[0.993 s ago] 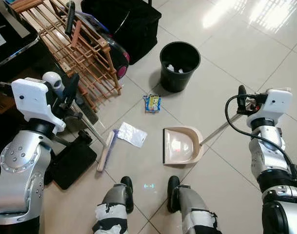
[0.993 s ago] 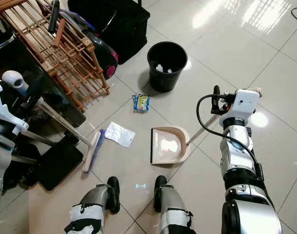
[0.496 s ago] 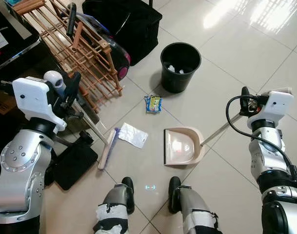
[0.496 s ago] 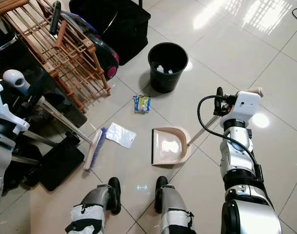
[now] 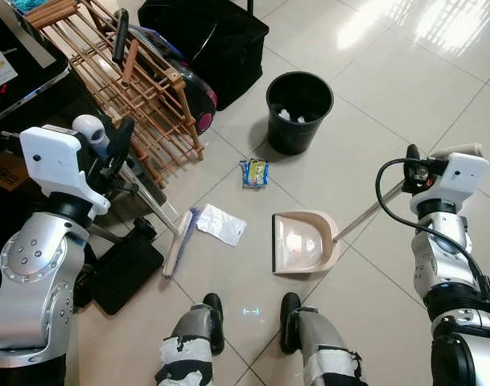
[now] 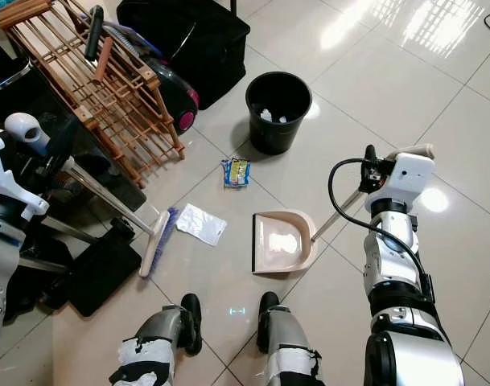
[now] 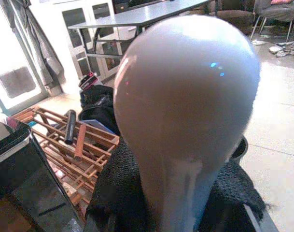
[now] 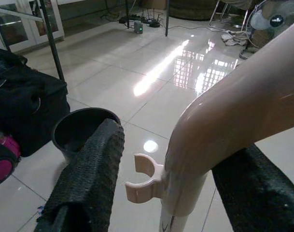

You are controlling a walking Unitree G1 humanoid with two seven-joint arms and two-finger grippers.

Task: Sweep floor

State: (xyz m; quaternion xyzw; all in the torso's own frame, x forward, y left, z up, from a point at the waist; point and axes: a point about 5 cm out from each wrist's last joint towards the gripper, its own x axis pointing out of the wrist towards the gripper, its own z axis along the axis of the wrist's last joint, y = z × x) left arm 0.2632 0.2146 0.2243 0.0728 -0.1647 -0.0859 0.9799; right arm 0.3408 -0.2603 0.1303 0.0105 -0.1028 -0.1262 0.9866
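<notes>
My left gripper is shut on the broom's grey handle just below its white rounded knob. The handle slants down to the broom head, which rests on the tiles. Beside the head lies a silvery pouch, and a yellow-blue wrapper lies farther out. My right gripper is open around the long handle of the beige dustpan. The pan sits flat on the floor with its mouth facing the pouch.
A black bin holding some white scraps stands beyond the wrapper. A wooden rack, a vacuum and a black bag crowd the far left. A black case lies by my left foot. Bare tiles stretch to the right.
The whole picture has drifted slightly. My right gripper has stayed in place at the dustpan handle; the broom head has stayed in place too.
</notes>
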